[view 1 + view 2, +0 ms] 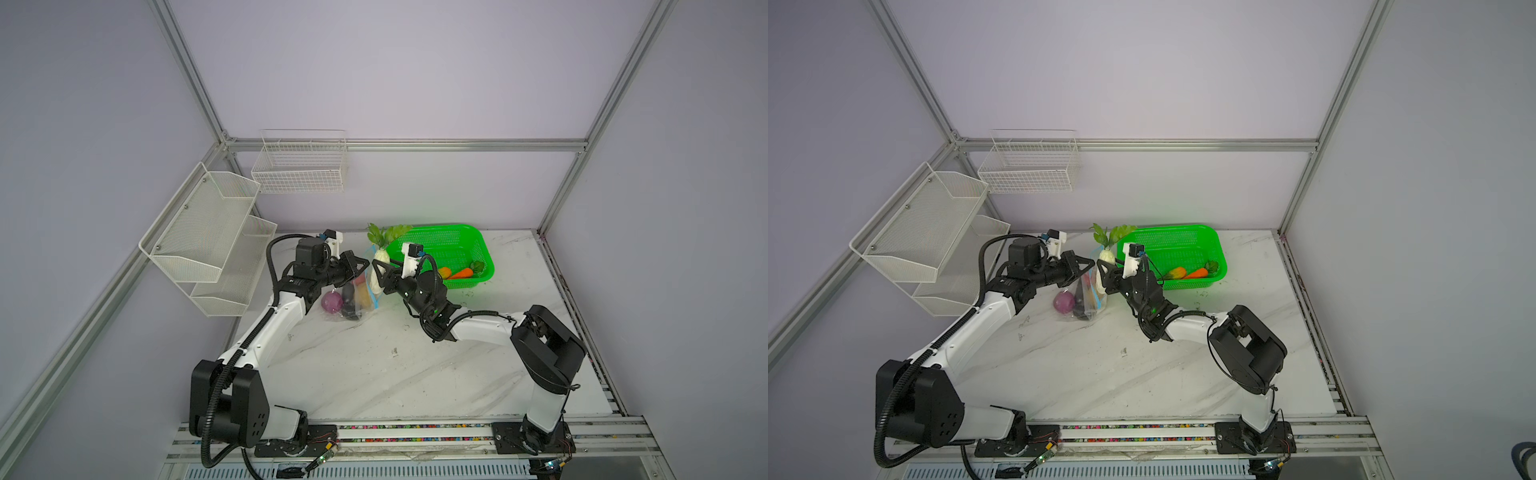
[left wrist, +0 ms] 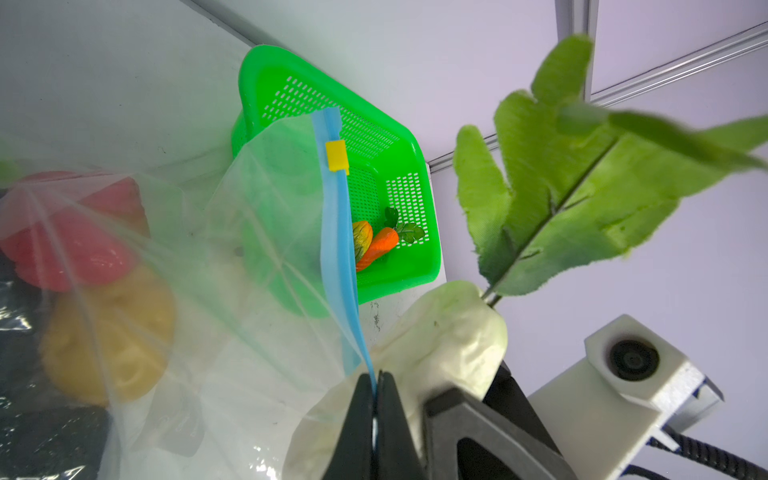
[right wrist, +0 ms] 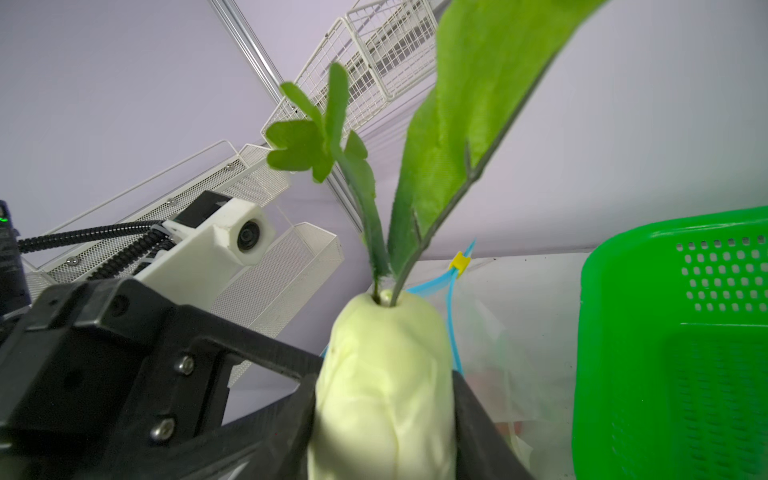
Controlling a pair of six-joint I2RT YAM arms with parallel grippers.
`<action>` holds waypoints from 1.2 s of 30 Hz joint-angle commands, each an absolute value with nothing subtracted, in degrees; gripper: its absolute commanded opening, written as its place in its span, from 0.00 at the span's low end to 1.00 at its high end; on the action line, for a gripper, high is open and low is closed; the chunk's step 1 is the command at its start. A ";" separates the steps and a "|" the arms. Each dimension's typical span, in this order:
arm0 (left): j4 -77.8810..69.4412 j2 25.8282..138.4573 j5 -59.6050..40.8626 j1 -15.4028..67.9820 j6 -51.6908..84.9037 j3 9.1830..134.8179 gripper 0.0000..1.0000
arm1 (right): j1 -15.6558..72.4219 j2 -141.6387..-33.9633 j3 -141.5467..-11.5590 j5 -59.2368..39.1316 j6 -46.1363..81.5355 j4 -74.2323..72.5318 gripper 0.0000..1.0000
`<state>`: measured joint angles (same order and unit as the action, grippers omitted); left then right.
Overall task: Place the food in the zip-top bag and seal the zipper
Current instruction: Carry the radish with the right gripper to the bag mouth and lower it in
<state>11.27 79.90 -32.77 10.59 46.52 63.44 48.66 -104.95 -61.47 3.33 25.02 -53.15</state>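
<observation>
The clear zip-top bag [image 1: 360,305] [image 1: 1088,302] hangs upright from my left gripper [image 1: 366,263] [image 2: 376,384], which is shut on the blue zipper [image 2: 338,232] edge. The yellow slider [image 2: 336,156] sits near the strip's far end. Red pepper [image 2: 70,232], yellow potato [image 2: 108,332], a dark piece and the purple onion [image 1: 331,302] lie in the bag's bottom. My right gripper [image 1: 377,277] [image 3: 384,390] is shut on the white oblong [image 3: 386,374] with green leaves [image 1: 388,233], held upright with its lower end in the bag's open mouth.
The green basket [image 1: 484,249] [image 3: 665,332] stands behind the right arm and holds an orange carrot [image 1: 462,273], corn [image 1: 444,272] and greens [image 1: 477,266]. White wire racks [image 1: 208,237] hang on the left wall. The marble tabletop [image 1: 374,365] extends toward the front.
</observation>
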 commanded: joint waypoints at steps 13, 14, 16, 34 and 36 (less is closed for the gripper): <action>10.41 77.65 -32.34 11.12 46.71 69.43 0.00 | 49.70 -102.57 -58.84 1.91 23.02 -54.05 0.38; 10.46 77.55 -32.27 11.10 46.67 69.39 0.00 | 49.70 -102.56 -58.80 1.78 22.90 -54.05 0.39; 10.46 77.38 -32.07 11.09 46.69 69.19 0.00 | 49.68 -102.44 -58.64 1.64 22.79 -53.88 0.40; 10.55 76.99 -31.88 11.13 46.49 69.17 0.00 | 49.78 -103.01 -60.38 0.00 22.16 -51.24 0.62; 10.58 77.10 -31.90 11.16 46.41 69.17 0.00 | 49.82 -102.92 -60.38 0.00 22.15 -51.07 0.62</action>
